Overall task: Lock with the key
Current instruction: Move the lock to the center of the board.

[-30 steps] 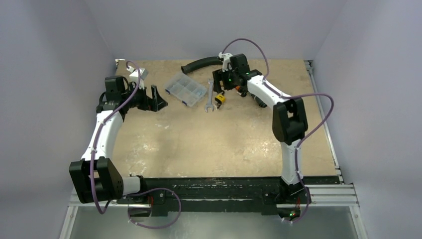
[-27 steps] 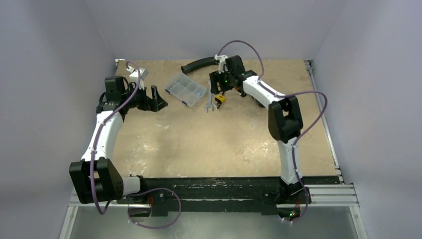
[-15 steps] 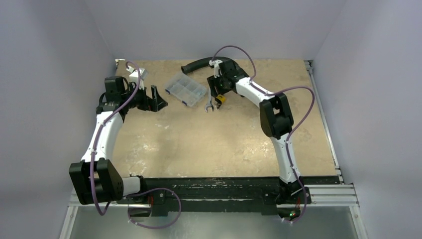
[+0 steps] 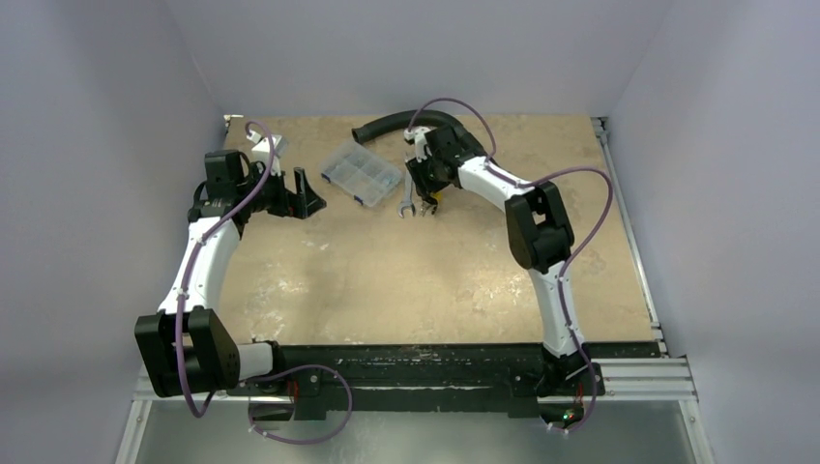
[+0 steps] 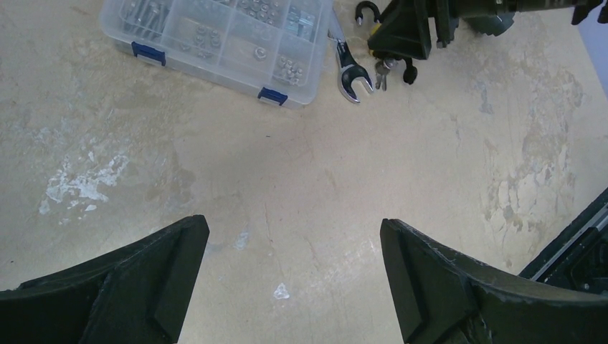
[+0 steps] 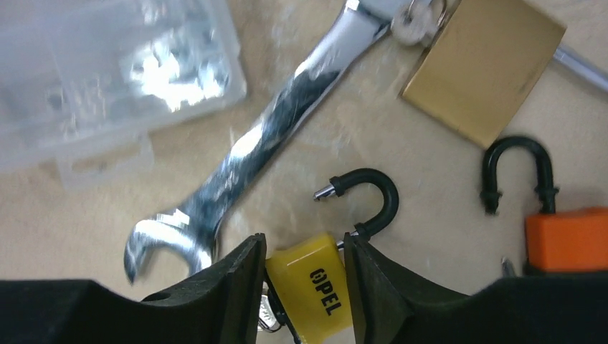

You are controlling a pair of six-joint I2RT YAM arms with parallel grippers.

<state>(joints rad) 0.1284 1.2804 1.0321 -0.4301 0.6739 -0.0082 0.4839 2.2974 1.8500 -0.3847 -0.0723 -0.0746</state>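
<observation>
**Table** (image 4: 387, 280) – carries all items. The ref. landmark is the wrench (image 6: 265, 150).

**Left gripper** (image 5: 292, 231) – hovers well apart from the wrench on its parts-box side. Jaws wide apart, nothing between them.

**Right gripper** (image 6: 302, 247) – over the yellow padlock, just beside the wrench's open-jaw end. Jaws closed in on the yellow padlock (image 6: 312, 283), one finger against each side of the body.

**Parts box** (image 5: 215, 36) – clear, compartmented, just beside the wrench shaft.

**Yellow padlock** – the task item, on the table just beside the wrench's open-jaw end. Its black shackle (image 6: 373, 197) is swung out, free leg clear of the body, so the lock is open.

**Brass padlock** (image 6: 480, 68), **orange padlock** (image 6: 570, 240) – the brass one lies near the wrench's ring end, the orange one farther off past the yellow one. Neither is gripped.

**Keys** (image 5: 383, 69) – small bunch at the yellow body's base, near the wrench jaw. Cannot tell if one is seated in the cylinder.

**Handling (est.)** – the body is rigid, compact and prob. dense for its size, with a smooth plastic jacket that may slip or twist. Grip across the flat sides at mid-body, leaving shackle and keyway free. The key is thin, so pinch it by the bow.
</observation>
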